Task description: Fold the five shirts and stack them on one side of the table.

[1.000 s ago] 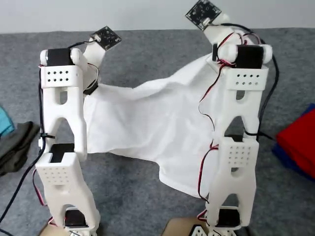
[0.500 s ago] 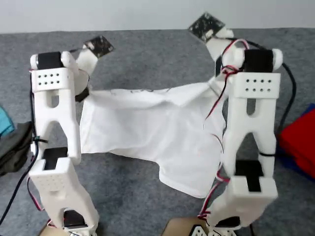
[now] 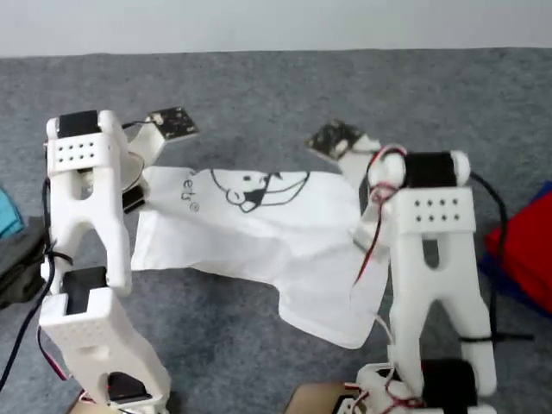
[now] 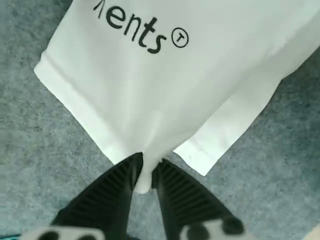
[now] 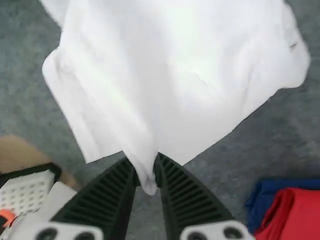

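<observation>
Nearest, flat on the grey table [image 3: 259,95] between the 2 arms: the near part of the white shirt [image 3: 259,246], 1 corner reaching toward the near right. Farther on, pinched at its left edge by the left gripper [image 4: 147,165] and bunched at its right edge by the right gripper [image 5: 146,167], both jaw pairs clenched tight on cloth squeezed between them. Farthest, turned face up: the shirt's printed band, running left to right between the 2 grippers, and well apart at the right edge, a red and blue stack [image 3: 528,250].
</observation>
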`<act>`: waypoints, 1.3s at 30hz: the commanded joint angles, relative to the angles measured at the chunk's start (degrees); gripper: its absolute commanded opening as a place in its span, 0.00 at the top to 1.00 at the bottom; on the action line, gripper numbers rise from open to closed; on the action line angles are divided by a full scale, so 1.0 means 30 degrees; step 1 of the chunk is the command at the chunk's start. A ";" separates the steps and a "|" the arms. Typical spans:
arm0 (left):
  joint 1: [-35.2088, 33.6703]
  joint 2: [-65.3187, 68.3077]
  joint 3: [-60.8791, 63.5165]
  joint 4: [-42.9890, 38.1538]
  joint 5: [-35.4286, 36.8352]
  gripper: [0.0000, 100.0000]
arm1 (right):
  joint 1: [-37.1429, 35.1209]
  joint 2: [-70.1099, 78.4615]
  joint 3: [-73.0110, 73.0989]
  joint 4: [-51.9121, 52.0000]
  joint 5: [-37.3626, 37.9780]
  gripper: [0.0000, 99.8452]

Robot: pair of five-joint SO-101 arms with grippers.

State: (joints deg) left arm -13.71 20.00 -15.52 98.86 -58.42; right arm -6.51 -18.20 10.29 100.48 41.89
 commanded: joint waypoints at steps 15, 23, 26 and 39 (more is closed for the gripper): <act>-0.0762 -0.0440 0.2007 0.0527 -0.2286 1.00 | -0.0308 -0.6403 0.7971 0.0777 -0.0117 0.99; -0.0791 -0.0410 0.2007 -0.0147 -0.2286 0.97 | -0.0396 -0.6696 0.8762 0.0659 -0.0029 0.98; -0.0791 -0.0410 0.1978 -0.0147 -0.2256 0.95 | -0.0952 -0.6696 0.8762 0.0659 -0.0117 0.93; -0.1582 -0.0615 0.0601 -0.0117 -0.2256 0.92 | -0.1216 -0.6579 0.6300 0.0718 -0.0176 0.81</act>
State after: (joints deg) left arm -18.37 20.00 -11.47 98.77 -64.92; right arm -9.93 -36.75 34.02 100.48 41.89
